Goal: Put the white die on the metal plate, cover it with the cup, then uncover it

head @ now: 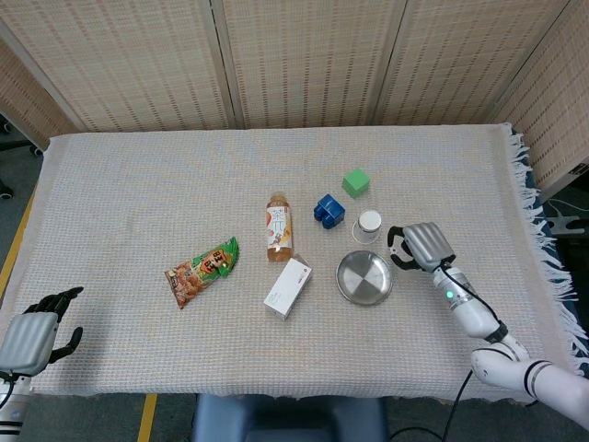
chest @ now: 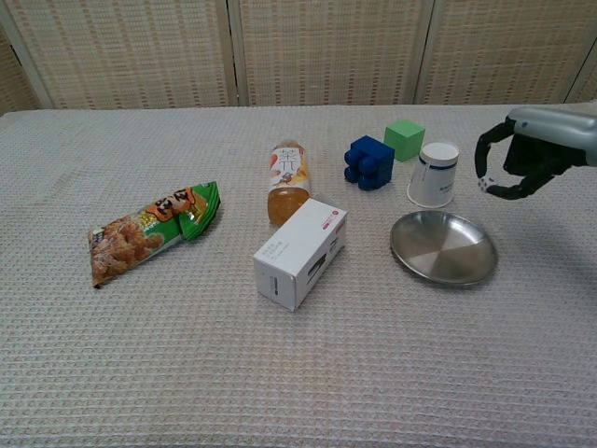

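Two hands appear: nearest us, our left hand (head: 32, 333) rests released off the table's (head: 138, 184) front corner, while farther in our right hand (chest: 522, 163) pinches the white die (chest: 484, 184) raised just beside the plate (chest: 443, 247), and beyond stands the upturned cup (chest: 435, 174).

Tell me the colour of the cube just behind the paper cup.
Green. The cube stands behind the paper cup; the chest view shows it best.
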